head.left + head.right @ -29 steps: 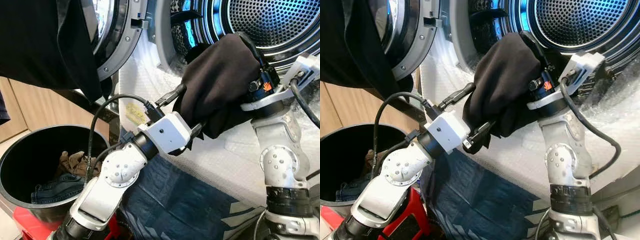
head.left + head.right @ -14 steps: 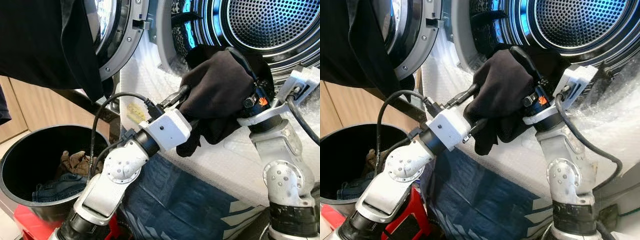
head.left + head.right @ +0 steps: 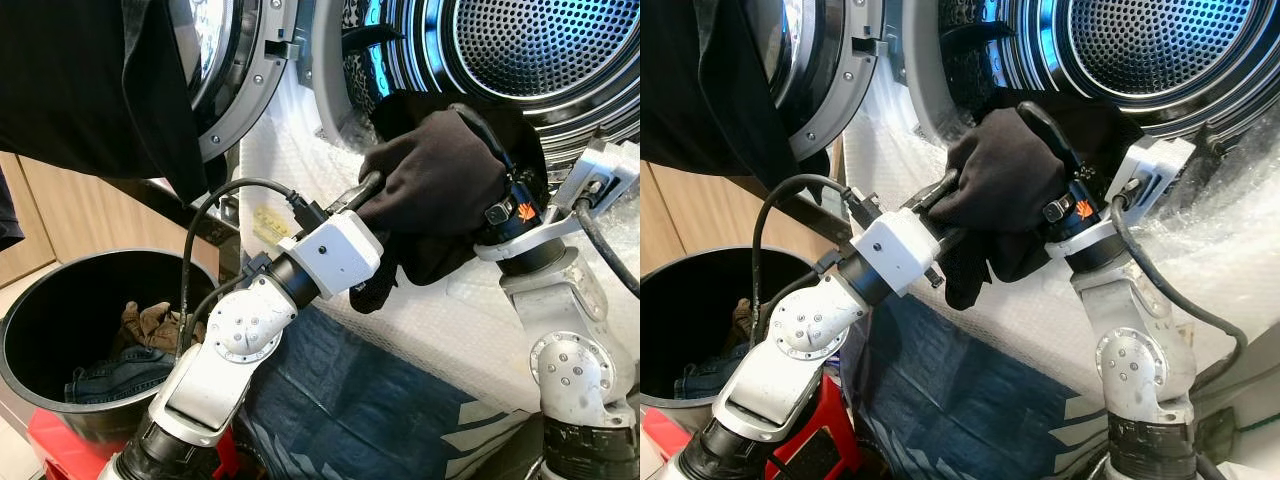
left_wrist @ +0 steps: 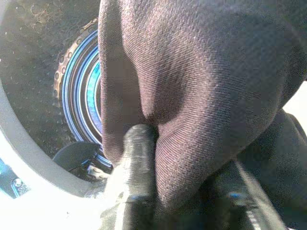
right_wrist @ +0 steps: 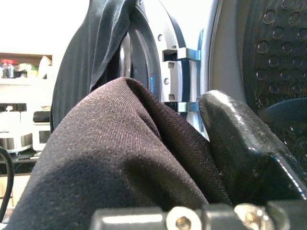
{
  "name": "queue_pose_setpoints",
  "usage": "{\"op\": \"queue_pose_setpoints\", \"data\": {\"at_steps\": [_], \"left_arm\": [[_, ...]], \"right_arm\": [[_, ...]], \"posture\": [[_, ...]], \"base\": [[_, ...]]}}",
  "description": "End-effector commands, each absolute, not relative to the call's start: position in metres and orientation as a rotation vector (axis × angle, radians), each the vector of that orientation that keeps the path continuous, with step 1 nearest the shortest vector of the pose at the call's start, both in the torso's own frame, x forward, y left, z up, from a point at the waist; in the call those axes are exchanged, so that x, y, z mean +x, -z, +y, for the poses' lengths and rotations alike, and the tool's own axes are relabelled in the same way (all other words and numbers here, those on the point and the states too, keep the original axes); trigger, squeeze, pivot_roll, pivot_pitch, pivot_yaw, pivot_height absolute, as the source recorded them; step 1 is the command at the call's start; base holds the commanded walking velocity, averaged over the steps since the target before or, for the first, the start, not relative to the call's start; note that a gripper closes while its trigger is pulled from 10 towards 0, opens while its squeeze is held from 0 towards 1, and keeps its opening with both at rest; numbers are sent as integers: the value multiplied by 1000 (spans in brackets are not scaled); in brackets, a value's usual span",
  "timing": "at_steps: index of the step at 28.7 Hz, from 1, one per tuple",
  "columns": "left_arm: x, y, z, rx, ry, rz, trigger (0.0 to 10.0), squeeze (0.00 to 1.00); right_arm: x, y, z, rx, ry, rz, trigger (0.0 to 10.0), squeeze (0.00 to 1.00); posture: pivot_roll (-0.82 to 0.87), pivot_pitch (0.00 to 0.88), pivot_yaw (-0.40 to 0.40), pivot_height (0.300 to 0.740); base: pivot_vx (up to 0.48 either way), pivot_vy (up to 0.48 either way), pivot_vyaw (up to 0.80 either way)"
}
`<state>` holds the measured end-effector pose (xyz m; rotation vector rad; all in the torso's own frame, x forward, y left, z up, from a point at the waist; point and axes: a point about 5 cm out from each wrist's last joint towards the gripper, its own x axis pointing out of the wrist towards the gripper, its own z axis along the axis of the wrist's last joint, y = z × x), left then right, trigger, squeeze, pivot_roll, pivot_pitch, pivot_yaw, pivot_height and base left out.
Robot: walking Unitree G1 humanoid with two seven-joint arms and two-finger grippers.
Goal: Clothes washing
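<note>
Sagging limply between both grippers at the washer drum [image 3: 540, 45] mouth, the black garment [image 3: 430, 190] looks soft and light; left gripper [image 3: 372, 190] and right gripper [image 3: 1040, 125] each pinch bunched folds, the surest hold.

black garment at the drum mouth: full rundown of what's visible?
The black garment is a bunched, dark twill-looking cloth held up at the lower rim of the washer drum opening, its top edge reaching into the mouth. The left gripper grips it from the left and the right gripper from the right, fingers buried in folds. A loose flap hangs down over the white padded front.
</note>
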<state>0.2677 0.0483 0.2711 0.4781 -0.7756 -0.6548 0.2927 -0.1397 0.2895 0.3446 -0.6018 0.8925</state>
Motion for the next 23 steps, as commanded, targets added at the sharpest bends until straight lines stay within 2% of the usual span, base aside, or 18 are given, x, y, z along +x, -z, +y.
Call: {"op": "queue_pose_setpoints", "data": {"at_steps": [1, 16, 18, 19, 20, 23], "left_arm": [[263, -277, 44, 467, 683, -806, 0, 0], [262, -278, 53, 458, 653, -804, 0, 0], [261, -278, 53, 437, 659, -807, 0, 0], [261, -278, 53, 439, 658, -806, 0, 0], [261, -278, 53, 439, 656, -806, 0, 0], [261, -278, 53, 435, 653, -805, 0, 0]], "right_arm": [[287, -293, -142, 307, -899, -608, 10000, 0], [265, -282, -153, 205, -906, -532, 10000, 0], [268, -264, -171, 113, -815, -429, 10000, 0], [268, -260, -174, 96, -805, -409, 10000, 0], [264, -245, -183, -22, -811, -324, 10000, 0], [261, -231, -201, -124, -781, -232, 10000, 0]], "posture": [[152, 44, -157, 740], [148, 0, -154, 740], [153, 0, -161, 740], [153, 0, -161, 740], [154, 0, -163, 740], [146, 0, -162, 740]], "base": [[0, 0, 0], [0, 0, 0], [0, 0, 0], [0, 0, 0], [0, 0, 0], [0, 0, 0]]}}
